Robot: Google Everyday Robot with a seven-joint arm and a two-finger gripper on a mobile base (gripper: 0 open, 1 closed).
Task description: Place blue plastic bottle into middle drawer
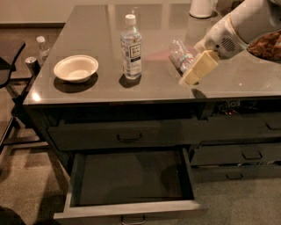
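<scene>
We saw the blue plastic bottle [131, 48] standing upright on the grey table top [88, 26], a little left of the middle, white cap on, its label turned toward us. Nothing touched it. To its left, well apart, sat a pale bowl [76, 68]. To its right a smaller clear bottle [181, 55] lay on its side.

The gripper [192, 75] hung some way above the table near the right end, beside the lying bottle and well to the right of the upright one. It pointed down and to the left from the white arm [241, 26], which came in from the upper right corner. It held nothing that we could see. Whether it was spread or closed we could not tell, since we saw it from the side as one cream block.

Below the table's near edge the middle drawer [131, 207] stood pulled out toward us, its dark flat inside bare. Above it the top drawer [123, 134] was closed, and narrower drawers [246, 154] sat closed to the right.

At the far right of the table stood a white vessel [201, 6], cut off by the frame. On the floor at the left we made out another small bottle [42, 46] and a can [30, 63] by a dark chair [9, 66].
</scene>
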